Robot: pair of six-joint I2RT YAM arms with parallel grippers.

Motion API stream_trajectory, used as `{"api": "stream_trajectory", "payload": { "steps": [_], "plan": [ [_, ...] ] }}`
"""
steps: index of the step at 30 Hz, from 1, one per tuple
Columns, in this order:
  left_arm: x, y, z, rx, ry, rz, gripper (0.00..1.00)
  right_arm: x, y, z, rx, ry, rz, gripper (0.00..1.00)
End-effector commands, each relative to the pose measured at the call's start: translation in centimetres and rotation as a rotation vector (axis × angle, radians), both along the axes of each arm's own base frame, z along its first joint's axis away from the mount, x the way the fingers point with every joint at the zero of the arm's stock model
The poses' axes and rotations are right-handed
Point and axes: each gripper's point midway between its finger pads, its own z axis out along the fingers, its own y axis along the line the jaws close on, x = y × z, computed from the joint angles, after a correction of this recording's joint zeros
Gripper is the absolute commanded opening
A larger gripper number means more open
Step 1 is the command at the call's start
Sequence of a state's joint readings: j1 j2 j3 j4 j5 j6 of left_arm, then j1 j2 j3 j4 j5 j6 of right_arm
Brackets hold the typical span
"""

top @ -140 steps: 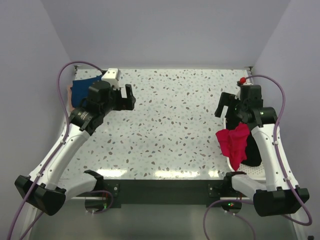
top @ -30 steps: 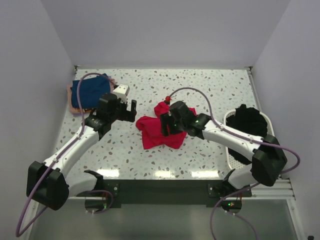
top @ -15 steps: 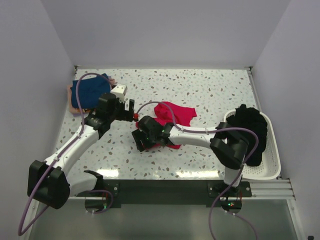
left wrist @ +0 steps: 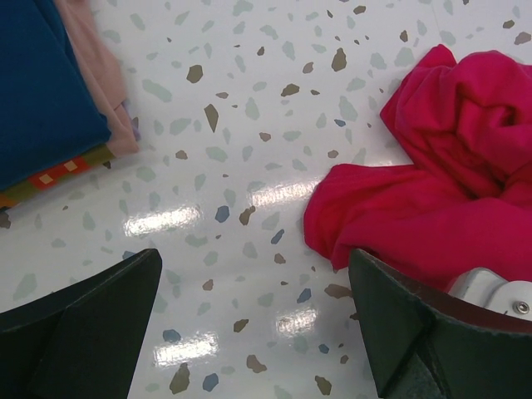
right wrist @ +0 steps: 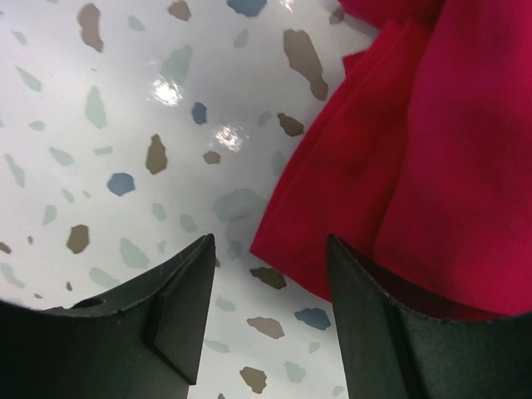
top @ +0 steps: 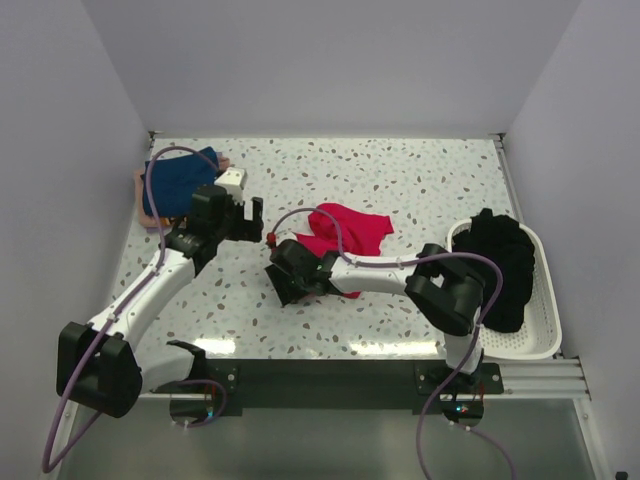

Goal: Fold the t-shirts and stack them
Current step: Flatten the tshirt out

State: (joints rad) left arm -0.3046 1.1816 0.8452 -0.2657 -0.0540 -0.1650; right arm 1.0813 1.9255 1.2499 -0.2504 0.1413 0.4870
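Wide passage over the speckled white bench (top: 400,175) at twelve o'clock. Crumpled crimson-red cloth t-shirt (top: 352,228) blocks the centre, and the right arm's white link (top: 385,272) bars three o'clock. Folded navy blue t-shirt (top: 178,182) sits at ten, white perforated plastic basket (top: 545,330) at four.

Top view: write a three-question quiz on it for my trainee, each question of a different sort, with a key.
1. True or false: the red tee lies in the basket.
2. Which tee lies topmost at the far left? A navy tee, B green tee, C red tee.
3. Fill in: the left fingers stand ____.
Key: 1 false; 2 A; 3 open.
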Motion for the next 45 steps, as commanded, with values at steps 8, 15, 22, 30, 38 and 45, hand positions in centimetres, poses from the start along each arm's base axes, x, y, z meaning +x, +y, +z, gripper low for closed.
{"api": "stream_trajectory", "payload": {
  "steps": [8,15,22,30,38,45],
  "plan": [
    [1.2,-0.2,3.0,-0.057,-0.084,0.007,1.00,-0.7,-3.3,-3.0,-0.119,0.009,-0.043,0.39],
    [1.1,-0.5,3.3,-0.060,-0.100,-0.020,0.99,-0.1,-5.1,1.7,-0.147,-0.055,-0.076,0.00],
    [0.2,-4.6,4.3,-0.023,-0.140,-0.133,0.93,-2.9,-14.6,6.9,-0.168,-0.098,-0.263,0.00],
    [-3.4,-17.3,5.9,-0.279,-0.073,-0.441,0.95,-5.3,-22.2,7.1,-0.222,-0.103,-0.467,0.00],
    [-5.3,-25.0,1.5,-0.324,0.071,-0.539,0.96,-5.3,-23.5,7.9,-0.167,-0.141,-0.522,0.00],
    [-7.2,-29.3,-1.1,-0.351,0.139,-0.606,0.97,-5.7,-23.6,7.1,-0.129,-0.124,-0.542,0.00]
  ]
}}
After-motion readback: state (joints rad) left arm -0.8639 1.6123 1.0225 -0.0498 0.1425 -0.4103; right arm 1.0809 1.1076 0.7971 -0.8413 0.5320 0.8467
